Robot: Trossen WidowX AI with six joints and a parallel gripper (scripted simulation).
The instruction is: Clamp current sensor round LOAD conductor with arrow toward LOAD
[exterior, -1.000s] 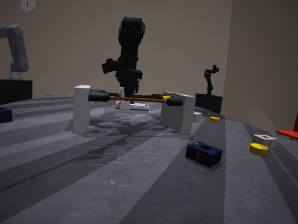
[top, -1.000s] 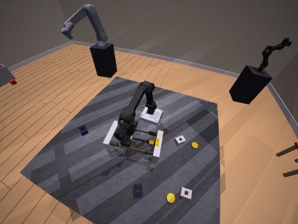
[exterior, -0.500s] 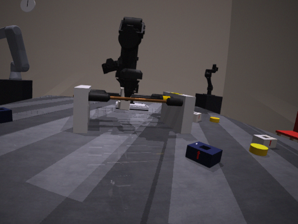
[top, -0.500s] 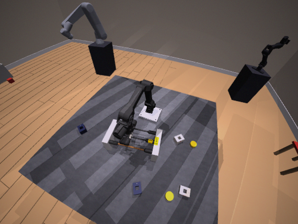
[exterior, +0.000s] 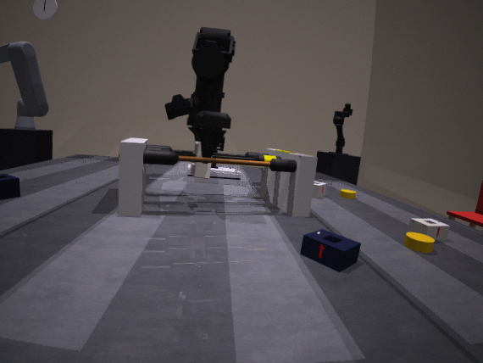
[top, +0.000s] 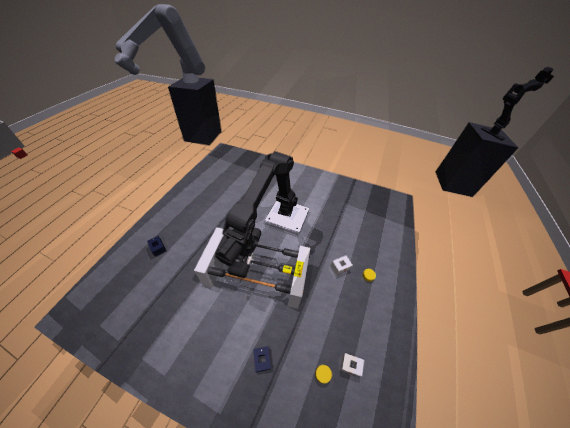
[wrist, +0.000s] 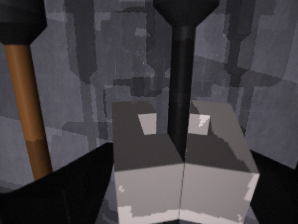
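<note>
My gripper (top: 240, 261) (exterior: 210, 153) (wrist: 173, 151) is shut on the white split-core sensor (wrist: 150, 165) (exterior: 202, 167). In the wrist view the sensor's two halves meet around a dark conductor (wrist: 181, 75) (top: 269, 266), with no gap showing at the near seam. This conductor is the middle one in a rack between two white posts (top: 206, 260) (top: 300, 287) (exterior: 132, 178) (exterior: 302, 187). It carries a yellow sleeve (top: 287, 269) (exterior: 269, 158) by the yellow LOAD marker (top: 299, 268) on the right post. An orange conductor (top: 250, 282) (exterior: 220, 160) (wrist: 27, 105) runs in front. I cannot see the sensor's arrow.
A third dark conductor (top: 277, 248) runs behind. On the striped mat lie navy blocks (top: 157, 245) (top: 262, 359) (exterior: 330, 249), white blocks (top: 342, 264) (top: 353, 364) (exterior: 429, 226) and yellow discs (top: 369, 274) (top: 324, 373) (exterior: 419, 242). Two other arms stand on dark pedestals (top: 195, 110) (top: 475, 157).
</note>
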